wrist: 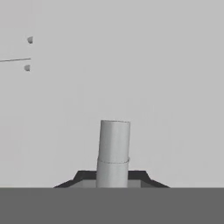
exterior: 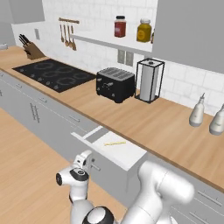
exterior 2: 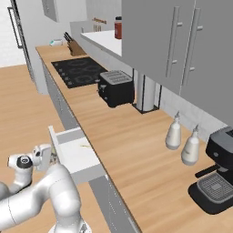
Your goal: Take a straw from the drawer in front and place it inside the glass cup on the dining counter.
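Observation:
The drawer point(exterior: 127, 154) stands pulled out from under the wooden worktop, its white inside showing. The straw point(exterior: 115, 143), a thin pale yellow stick, lies flat on the drawer floor, and shows faintly in the right base view as well, straw point(exterior 2: 84, 146). My gripper point(exterior: 90, 162) is at the drawer's grey front, shut on its metal bar handle point(wrist: 113, 148), which rises between the dark fingertips in the hand view. In the right base view my gripper point(exterior 2: 53, 157) sits at the drawer's outer end. The glass cup and the dining counter are out of view.
On the worktop stand a black toaster point(exterior: 115, 84), a paper towel holder point(exterior: 149, 81), a cooktop point(exterior: 54, 73), a knife block point(exterior: 31, 49) and two pale bottles point(exterior: 197, 110). A coffee machine point(exterior 2: 218, 182) is at the far right. Grey cabinet doors point(exterior: 33, 111) flank the drawer.

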Controlling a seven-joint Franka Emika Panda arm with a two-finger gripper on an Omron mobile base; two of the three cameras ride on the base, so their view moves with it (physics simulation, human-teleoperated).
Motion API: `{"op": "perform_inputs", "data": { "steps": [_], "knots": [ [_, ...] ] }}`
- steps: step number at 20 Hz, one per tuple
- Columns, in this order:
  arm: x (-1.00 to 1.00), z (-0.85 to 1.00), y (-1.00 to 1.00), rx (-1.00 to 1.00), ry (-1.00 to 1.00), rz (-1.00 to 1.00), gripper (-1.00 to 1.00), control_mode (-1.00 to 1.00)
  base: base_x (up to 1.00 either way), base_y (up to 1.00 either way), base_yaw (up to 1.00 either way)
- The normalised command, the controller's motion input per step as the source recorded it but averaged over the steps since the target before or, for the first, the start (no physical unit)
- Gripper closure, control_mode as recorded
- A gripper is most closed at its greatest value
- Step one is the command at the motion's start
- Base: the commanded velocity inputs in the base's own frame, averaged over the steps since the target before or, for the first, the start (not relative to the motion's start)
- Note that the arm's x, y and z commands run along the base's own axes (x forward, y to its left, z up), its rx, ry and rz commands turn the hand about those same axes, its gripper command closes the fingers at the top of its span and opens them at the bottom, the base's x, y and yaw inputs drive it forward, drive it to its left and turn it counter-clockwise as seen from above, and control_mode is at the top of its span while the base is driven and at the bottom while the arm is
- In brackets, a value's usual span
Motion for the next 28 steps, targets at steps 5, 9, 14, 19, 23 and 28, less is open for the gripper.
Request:
{"op": "perform_inputs", "data": {
  "steps": [5, 9, 14, 19, 23, 28],
  "knots": [
    [-0.54, 0.0, 1.0, 0.0, 0.06, 0.0, 1.0, -1.0, 0.0, 0.0, 0.0],
    [-0.51, 0.0, 1.0, 0.0, 0.07, 0.0, -1.0, -1.0, 0.0, 0.0, 0.0],
    [-0.36, 0.07, 0.82, 0.11, 0.16, 0.0, -1.0, -1.0, 0.0, 0.0, 0.0],
    [-0.43, 0.49, 0.07, 0.39, 0.35, 0.01, -1.0, -1.0, 0.0, 0.0, 0.0],
    [-0.51, 0.8, 0.0, 0.48, 0.31, 0.02, -1.0, -1.0, 0.0, 0.0, 0.0],
    [-0.61, 1.0, -0.52, 0.45, 0.06, 0.01, -1.0, -1.0, 0.0, 0.0, 0.0]
  ]
}}
